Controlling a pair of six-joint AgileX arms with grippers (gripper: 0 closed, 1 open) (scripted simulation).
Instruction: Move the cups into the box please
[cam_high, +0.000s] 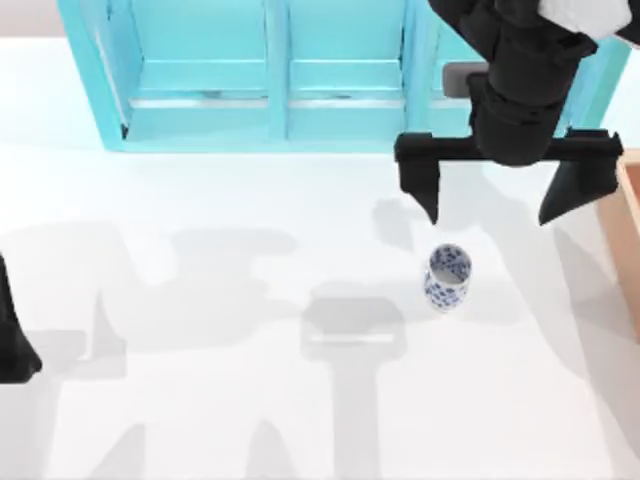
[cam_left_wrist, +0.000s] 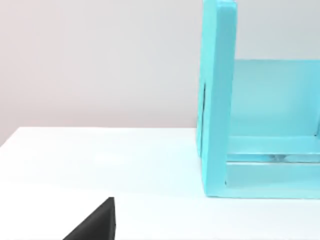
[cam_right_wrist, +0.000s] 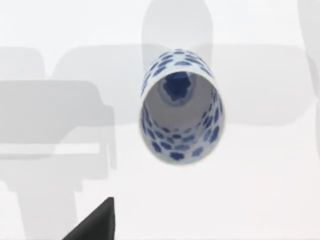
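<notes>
The right gripper (cam_high: 495, 205) is held wide open above the upright white, blue-flowered cup (cam_high: 447, 277), near the tan wooden box (cam_high: 628, 225) at the table's right. The cup could be toppled if a descending finger clips its rim.

A white table (cam_high: 200, 400) spreads across the whole top view, its surface crossed by soft grey shadows toward the middle and left. At the far edge stands a large turquoise shelf unit (cam_high: 270, 80), split by upright dividers into several compartments side by side, each with a pale ledge running along its lower part. In the left wrist view the same shelf unit (cam_left_wrist: 217, 100) rises from the table (cam_left_wrist: 100, 165), one thick end wall facing the camera, with a plain pale grey wall (cam_left_wrist: 100, 60) behind it
</notes>
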